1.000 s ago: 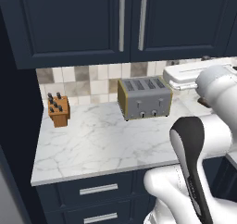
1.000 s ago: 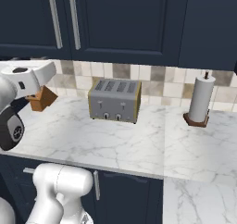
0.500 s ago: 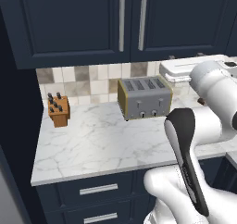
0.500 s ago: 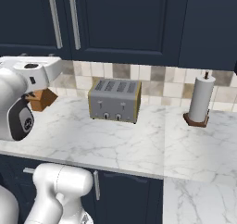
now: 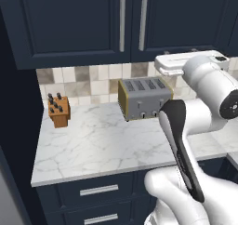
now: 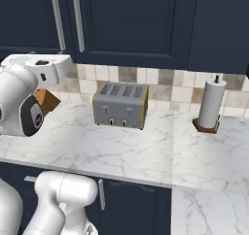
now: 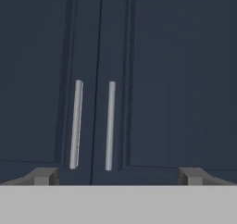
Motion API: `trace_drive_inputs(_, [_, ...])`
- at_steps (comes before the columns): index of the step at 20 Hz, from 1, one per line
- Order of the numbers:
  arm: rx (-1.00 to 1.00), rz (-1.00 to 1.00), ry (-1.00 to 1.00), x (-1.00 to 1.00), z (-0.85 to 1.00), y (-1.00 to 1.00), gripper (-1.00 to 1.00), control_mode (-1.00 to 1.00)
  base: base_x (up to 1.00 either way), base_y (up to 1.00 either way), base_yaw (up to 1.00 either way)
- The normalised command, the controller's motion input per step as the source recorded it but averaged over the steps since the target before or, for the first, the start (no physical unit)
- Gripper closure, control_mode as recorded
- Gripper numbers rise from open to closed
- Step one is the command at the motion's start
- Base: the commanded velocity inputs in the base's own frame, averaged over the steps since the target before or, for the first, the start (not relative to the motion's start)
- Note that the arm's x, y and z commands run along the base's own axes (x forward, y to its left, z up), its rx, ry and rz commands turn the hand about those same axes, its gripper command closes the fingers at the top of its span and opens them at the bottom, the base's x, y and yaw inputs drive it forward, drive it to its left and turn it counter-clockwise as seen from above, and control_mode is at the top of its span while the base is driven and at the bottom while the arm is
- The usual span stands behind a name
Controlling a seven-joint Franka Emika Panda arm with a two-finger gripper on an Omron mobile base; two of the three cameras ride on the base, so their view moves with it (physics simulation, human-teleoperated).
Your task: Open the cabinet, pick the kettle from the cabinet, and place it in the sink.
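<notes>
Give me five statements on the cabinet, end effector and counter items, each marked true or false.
1. Both doors of the cabinet are shut. True.
2. The end effector grips the left handle. False: its fingertips stand wide apart, short of both handles, holding nothing.
3. The toaster stands on the counter under the cabinet. True.
4. The paper towel roll lies on its side. False: it stands upright on its holder.
5. The knife block touches the toaster. False: bare counter lies between them.
</notes>
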Motion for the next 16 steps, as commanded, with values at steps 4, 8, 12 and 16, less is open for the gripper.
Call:
trace_drive_inputs(4, [0.0, 0.0, 0.0, 0.41, 0.0, 0.01, -1.0, -1.0, 0.0, 0.0, 0.0])
trace_drive_inputs(8, [0.0, 0.0, 0.0, 0.39, 0.0, 0.0, -1.0, -1.0, 0.0, 0.0, 0.0])
trace_drive_inputs(12, [0.0, 0.0, 0.0, 0.41, 0.0, 0.02, -1.0, -1.0, 0.0, 0.0, 0.0])
trace_drive_inputs(16, [0.0, 0.0, 0.0, 0.39, 0.0, 0.06, -1.0, -1.0, 0.0, 0.0, 0.0])
